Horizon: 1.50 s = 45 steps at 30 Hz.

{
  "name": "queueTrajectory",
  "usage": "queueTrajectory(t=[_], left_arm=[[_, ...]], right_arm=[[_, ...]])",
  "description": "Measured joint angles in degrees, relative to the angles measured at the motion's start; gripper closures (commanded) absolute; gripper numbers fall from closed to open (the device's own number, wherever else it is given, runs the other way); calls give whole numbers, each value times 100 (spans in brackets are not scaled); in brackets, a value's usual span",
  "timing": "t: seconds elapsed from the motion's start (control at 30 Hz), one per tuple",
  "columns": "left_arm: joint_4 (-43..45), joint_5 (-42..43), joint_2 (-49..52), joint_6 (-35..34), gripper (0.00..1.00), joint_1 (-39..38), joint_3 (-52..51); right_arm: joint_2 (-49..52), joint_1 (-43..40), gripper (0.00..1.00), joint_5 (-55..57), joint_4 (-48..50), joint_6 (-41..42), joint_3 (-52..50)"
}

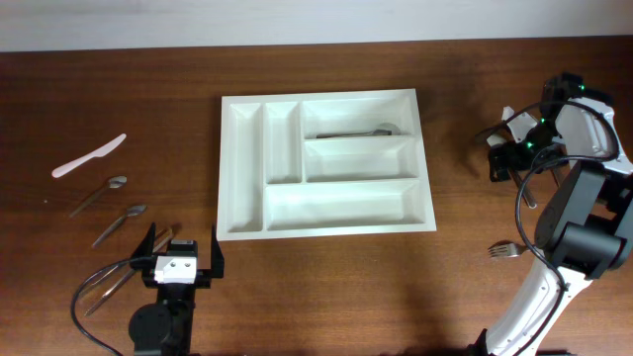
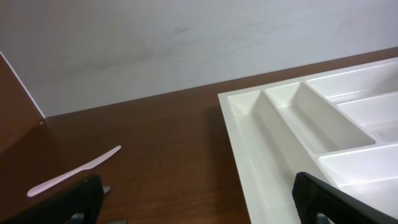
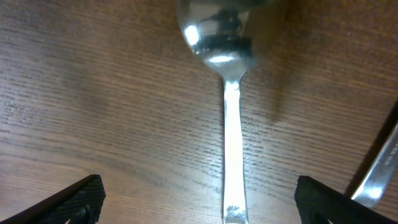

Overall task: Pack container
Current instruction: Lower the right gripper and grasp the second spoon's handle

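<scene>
The white container [image 1: 243, 168] lies mid-table; a metal utensil [image 1: 358, 132] rests in its top long compartment. My left gripper [image 1: 183, 243] stands open near the front edge, left of the container's front corner, with nothing between its fingers. In the left wrist view the left gripper [image 2: 199, 206] looks along the container's left rim [image 2: 247, 155]. My right gripper [image 1: 502, 158] hovers right of the container. In its wrist view the right gripper [image 3: 202, 200] is open just above the table, straddling the handle of a metal spoon [image 3: 227, 106] without touching it.
Left of the container lie a white plastic knife [image 1: 89, 156] and two spoons [image 1: 99, 195] [image 1: 121, 223]; another utensil [image 1: 127, 277] lies by the left arm. A fork [image 1: 506, 249] lies front right. A second metal handle [image 3: 379, 168] lies right of the spoon.
</scene>
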Motion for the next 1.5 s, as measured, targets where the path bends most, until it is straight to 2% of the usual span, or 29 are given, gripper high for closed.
queueTrajectory(t=[0.43, 1.5], left_arm=[[0, 0, 0, 0, 1, 0, 0], [0, 0, 0, 0, 1, 0, 0]], right_arm=[[400, 0, 1, 44, 155, 11, -7], [409, -2, 1, 146, 382, -125, -35]])
